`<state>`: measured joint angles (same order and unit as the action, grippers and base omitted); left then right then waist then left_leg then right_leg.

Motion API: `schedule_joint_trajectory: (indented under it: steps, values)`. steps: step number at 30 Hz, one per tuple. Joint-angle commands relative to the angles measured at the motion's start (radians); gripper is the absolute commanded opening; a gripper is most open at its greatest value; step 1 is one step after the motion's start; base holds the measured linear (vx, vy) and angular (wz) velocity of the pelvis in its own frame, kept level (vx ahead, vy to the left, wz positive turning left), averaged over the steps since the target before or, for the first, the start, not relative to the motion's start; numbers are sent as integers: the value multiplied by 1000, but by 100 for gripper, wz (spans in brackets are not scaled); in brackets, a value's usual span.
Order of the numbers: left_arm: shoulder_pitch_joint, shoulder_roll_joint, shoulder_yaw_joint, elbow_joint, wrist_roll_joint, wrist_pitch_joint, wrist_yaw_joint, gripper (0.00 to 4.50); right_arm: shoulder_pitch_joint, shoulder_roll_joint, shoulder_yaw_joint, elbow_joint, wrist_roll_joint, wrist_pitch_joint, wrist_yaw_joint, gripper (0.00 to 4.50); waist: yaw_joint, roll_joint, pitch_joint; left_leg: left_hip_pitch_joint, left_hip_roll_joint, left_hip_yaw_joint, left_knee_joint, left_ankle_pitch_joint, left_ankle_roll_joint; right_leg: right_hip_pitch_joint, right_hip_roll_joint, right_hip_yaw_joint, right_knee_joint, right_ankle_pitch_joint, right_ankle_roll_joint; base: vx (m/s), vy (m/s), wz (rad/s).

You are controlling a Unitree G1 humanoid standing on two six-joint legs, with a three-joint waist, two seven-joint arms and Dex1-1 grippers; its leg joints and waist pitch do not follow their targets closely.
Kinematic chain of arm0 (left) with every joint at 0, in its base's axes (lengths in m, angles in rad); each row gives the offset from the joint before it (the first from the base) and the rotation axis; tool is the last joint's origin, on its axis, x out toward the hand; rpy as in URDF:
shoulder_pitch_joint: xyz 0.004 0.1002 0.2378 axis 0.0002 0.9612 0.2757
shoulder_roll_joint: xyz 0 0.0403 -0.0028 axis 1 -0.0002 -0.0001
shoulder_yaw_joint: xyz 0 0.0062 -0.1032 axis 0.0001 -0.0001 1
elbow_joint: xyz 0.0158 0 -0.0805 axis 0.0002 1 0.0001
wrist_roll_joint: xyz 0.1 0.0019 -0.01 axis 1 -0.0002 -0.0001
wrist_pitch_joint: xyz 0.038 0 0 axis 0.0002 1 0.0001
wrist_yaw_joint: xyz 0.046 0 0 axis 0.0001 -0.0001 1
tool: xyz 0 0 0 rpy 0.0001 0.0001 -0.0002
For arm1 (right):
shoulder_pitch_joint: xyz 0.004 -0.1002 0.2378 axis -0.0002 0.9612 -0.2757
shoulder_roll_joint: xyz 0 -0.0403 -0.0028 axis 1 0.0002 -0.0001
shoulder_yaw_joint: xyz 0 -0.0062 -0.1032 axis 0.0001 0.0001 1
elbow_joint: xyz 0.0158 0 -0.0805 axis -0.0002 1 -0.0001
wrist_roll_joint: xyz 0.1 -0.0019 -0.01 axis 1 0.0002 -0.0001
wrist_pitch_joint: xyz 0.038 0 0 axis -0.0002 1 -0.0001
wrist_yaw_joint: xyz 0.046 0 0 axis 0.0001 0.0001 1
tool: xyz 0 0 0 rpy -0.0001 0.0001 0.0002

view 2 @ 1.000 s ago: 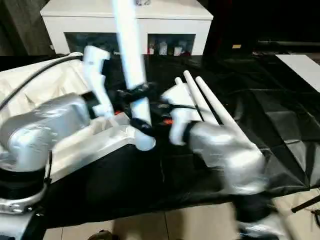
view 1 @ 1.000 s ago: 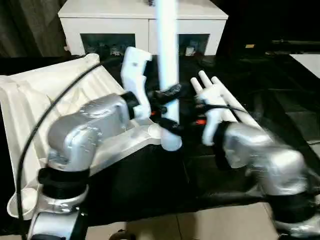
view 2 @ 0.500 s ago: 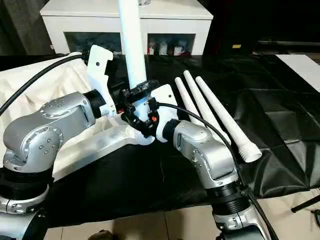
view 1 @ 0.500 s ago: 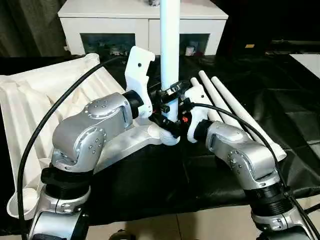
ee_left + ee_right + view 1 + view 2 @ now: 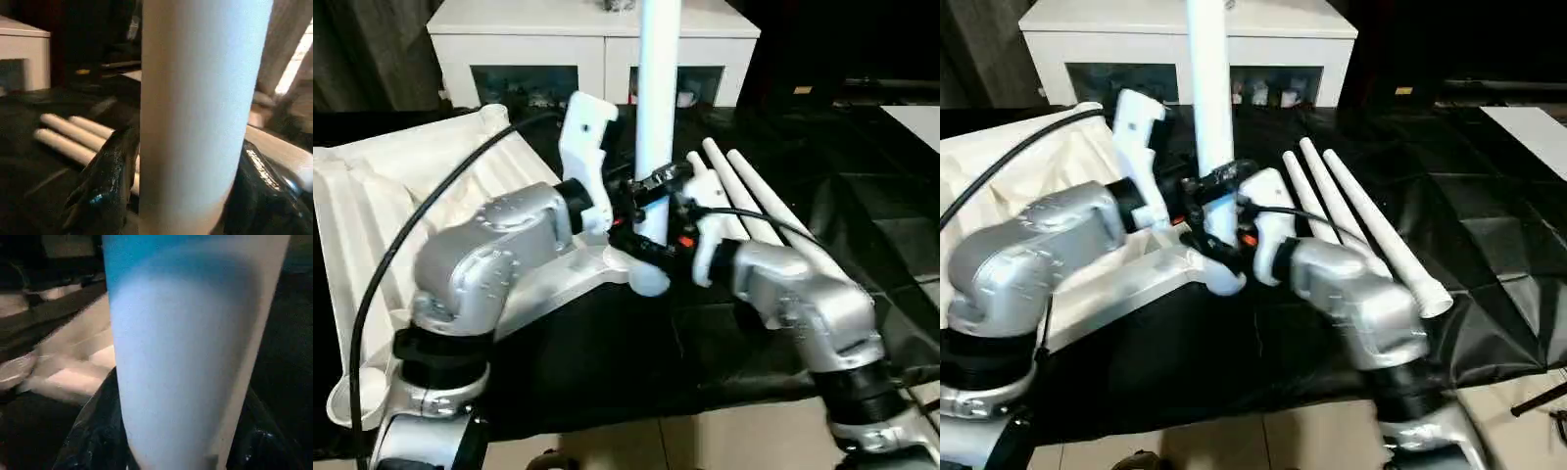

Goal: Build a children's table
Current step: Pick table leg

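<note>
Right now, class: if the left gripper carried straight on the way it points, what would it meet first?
The upright table leg stands between the left gripper's fingers, so it meets that at once. Beyond it lie the three spare legs on the black sheet, though depth is unclear.

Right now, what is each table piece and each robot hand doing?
Upright leg: standing at the tabletop's corner socket, held by both hands.
Tabletop: lying ribbed side up.
Three spare legs: lying side by side on the black sheet.
Left hand: gripping the upright leg.
Right hand: gripping the upright leg.
</note>
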<state>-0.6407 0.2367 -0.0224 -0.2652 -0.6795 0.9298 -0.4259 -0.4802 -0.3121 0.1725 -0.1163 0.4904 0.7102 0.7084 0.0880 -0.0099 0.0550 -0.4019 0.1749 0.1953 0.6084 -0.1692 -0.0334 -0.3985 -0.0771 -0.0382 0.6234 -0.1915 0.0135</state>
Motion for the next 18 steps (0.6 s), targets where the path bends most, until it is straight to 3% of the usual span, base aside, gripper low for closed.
schedule_joint_trajectory:
  steps: [1, 3, 6, 9, 18]
  values:
    - [10, 15, 47, -14, -73, 17, -70, 299, 5, -54, -54, -34, 67, 25, 99, 188, 0, 3, -70, 37, 43, -22, -71, -198, -53, 41, -53, 35, -66, -120, -180, 0, 0, 0]
    - [10, 17, 68, -10, -122, 15, -119, 303, 6, -100, -65, -35, 105, 45, 173, 187, -1, 3, -69, 36, 45, -23, -72, -198, -50, 39, -51, 35, -67, -129, -184, 0, 0, 0]
    - [11, 35, 72, -5, -169, 18, -198, 345, 13, -163, -66, -35, 143, 60, 275, 187, 2, -1, -68, 36, 45, -23, -71, -207, -37, 41, -55, 34, -69, -163, -187, 0, 0, 0]
    - [12, 51, 45, 8, -163, 8, -256, 355, 18, -216, -40, -36, 148, 66, 355, 187, 2, -3, -68, 35, 47, -23, -70, -200, -29, 40, -56, 36, -70, -174, -188, 0, 0, 0]
    - [-2, 56, -14, 29, -133, -21, -297, 355, 9, -259, 2, -37, 148, 66, 428, 187, 3, 0, -68, 35, 50, -25, -70, -211, -31, 37, -58, 36, -73, -204, -191, 0, 0, 0]
